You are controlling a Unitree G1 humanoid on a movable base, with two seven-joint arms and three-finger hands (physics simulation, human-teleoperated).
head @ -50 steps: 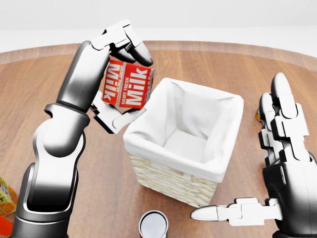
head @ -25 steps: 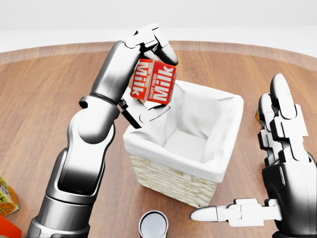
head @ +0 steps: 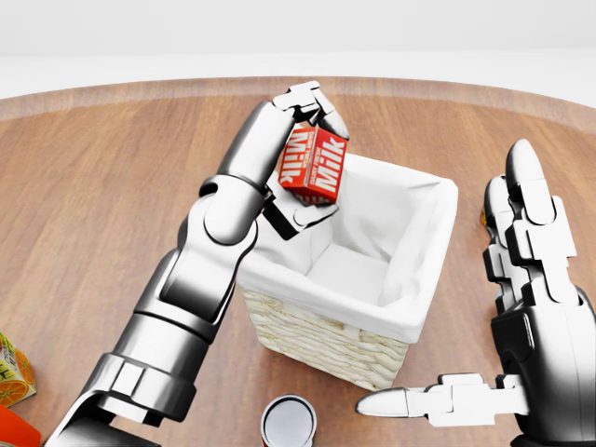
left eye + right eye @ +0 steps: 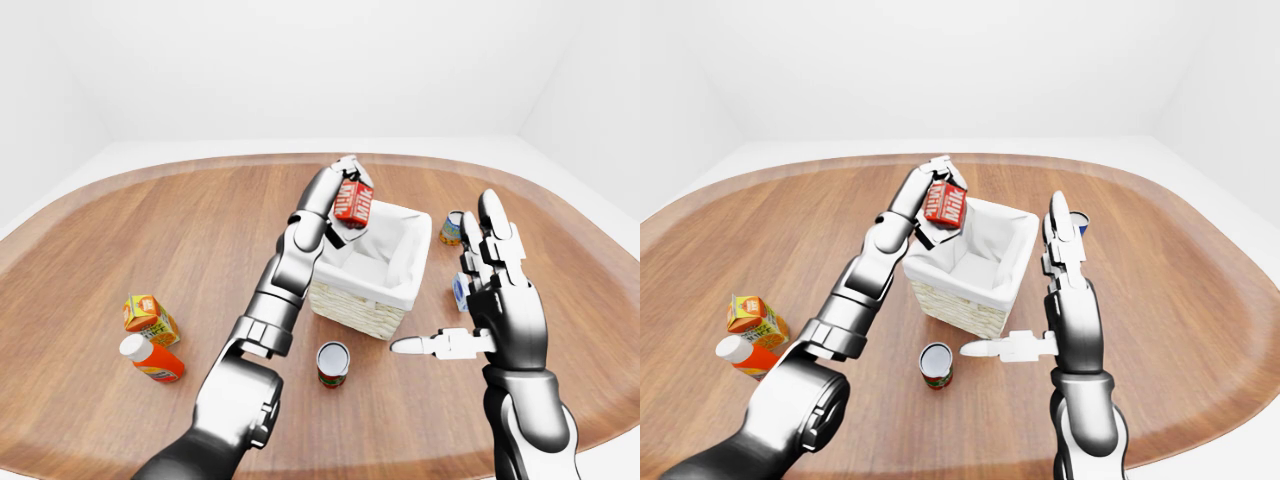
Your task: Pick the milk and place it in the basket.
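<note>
Milk (image 3: pixel 311 166) (left hand (image 3: pixel 305 156)) above basket (image 3: pixel 321 341)

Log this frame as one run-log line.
phase: carry to drop | left hand: shut on milk carton, over basket rim | right hand: open, beside basket | milk: not yet released

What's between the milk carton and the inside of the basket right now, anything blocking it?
Nothing visible. The left hand holds the milk above the basket's upper-left rim, and the white-lined interior looks empty.
</note>
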